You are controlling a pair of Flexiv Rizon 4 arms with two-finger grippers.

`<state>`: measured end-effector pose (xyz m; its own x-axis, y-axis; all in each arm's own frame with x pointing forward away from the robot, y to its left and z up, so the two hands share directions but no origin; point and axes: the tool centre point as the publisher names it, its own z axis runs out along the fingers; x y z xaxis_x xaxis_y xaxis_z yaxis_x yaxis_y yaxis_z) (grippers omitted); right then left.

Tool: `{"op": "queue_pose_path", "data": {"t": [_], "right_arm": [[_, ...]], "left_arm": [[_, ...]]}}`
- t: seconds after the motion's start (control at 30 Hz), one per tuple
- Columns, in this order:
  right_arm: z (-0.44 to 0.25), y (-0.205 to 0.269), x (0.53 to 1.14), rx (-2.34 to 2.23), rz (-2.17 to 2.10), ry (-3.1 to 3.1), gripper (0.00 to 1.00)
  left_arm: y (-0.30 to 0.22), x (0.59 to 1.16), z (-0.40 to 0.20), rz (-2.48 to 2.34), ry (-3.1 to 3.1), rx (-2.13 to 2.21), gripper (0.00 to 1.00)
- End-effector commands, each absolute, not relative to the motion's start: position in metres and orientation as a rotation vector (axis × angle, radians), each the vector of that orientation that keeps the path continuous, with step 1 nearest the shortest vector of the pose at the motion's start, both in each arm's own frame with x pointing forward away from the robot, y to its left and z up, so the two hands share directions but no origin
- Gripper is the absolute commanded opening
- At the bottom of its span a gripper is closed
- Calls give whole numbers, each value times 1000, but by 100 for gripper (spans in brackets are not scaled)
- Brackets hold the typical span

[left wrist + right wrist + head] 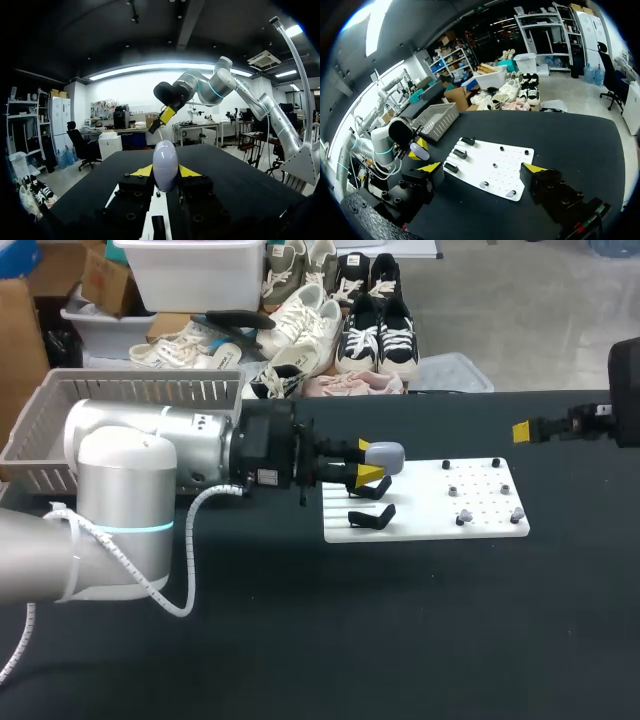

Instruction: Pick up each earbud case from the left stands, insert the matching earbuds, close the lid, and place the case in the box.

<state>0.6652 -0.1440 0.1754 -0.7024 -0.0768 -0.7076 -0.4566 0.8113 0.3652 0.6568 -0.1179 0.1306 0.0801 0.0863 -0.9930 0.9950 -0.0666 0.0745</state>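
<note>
L gripper [165,173] clamps earbud case [165,160] (pale lilac) | R gripper [482,168] wide apart

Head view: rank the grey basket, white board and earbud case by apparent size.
1. grey basket, though the left arm hides part
2. white board
3. earbud case, in the left claw, clearly smallest

My left arm [150,475] runs off the head view's edge and blocks the near wall of the basket [140,390]. From the left wrist, the earbud case [165,162] buries its own lower end between the fingers of the left gripper [165,171]. Overhead, the small pieces [465,515] on the white board [420,525] are too tiny for me to tell apart, and the right gripper [524,431] shows one yellow tip, its arm cut off at the edge.
</note>
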Motion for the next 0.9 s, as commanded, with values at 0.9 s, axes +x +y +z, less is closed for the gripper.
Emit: {"op": "queue_pose_path", "data": {"t": [0.9], "right_arm": [[163, -60, 611, -609, 491, 2293, 100]], "left_arm": [[-117, 637, 110, -1152, 1215, 1399, 0]]}}
